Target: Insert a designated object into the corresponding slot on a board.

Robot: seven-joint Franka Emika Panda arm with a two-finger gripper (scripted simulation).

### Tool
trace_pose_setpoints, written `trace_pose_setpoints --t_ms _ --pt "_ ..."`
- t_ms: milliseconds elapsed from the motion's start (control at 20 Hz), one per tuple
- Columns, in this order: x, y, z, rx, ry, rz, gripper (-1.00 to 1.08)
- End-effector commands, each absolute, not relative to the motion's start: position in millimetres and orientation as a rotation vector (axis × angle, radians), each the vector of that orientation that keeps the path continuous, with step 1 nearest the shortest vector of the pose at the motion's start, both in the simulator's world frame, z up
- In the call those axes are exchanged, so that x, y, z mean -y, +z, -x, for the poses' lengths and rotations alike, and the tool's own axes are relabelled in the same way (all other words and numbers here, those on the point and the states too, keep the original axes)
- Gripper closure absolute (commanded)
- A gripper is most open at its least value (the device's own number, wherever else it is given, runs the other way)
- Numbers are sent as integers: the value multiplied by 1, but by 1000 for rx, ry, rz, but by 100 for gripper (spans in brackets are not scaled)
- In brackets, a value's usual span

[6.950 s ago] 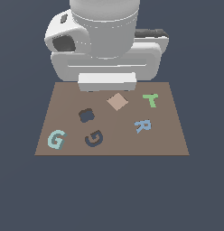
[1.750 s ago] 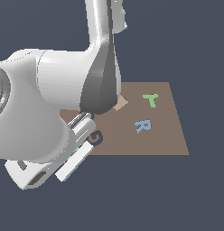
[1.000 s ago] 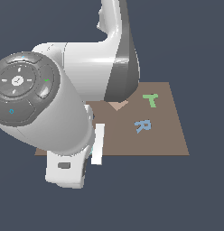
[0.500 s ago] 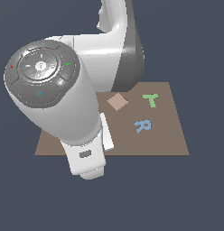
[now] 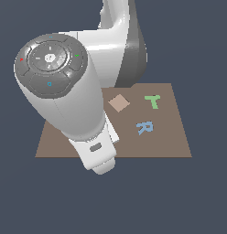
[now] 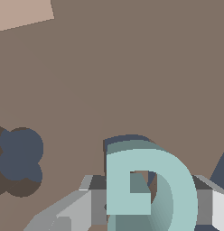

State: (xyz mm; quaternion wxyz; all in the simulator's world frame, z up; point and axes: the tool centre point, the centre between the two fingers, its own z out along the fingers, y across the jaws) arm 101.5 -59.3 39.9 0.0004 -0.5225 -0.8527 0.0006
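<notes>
Wrist view shows your gripper [image 6: 145, 203] clamped on the pale teal G-shaped block [image 6: 152, 189], now hanging over the dark grey-blue G-shaped recess [image 6: 125, 140]. Since a moment ago the arm has shifted only slightly over the flat brown board [image 5: 170, 141], so lowering comes next.

A tan diamond [image 5: 119, 103] serves as the landmark. A green T [image 5: 153, 101] lies well apart from it toward the exterior view's right, about level with it. A blue R [image 5: 144, 127] lies nearer the viewer than the T, also on the exterior view's right of the diamond. In the wrist view, a dark rounded cross-shaped recess [image 6: 20, 161] sits well apart from the diamond.
</notes>
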Motion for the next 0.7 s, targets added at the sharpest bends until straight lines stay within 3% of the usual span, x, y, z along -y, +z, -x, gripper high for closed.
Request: trace_pose_setpoints --t_ms 0,600,650 --pt "59 40 -100 2699 2 1606 108" --pt "59 30 -99 2713 0 1586 108" --pt "59 30 -99 2713 0 1586 -92"
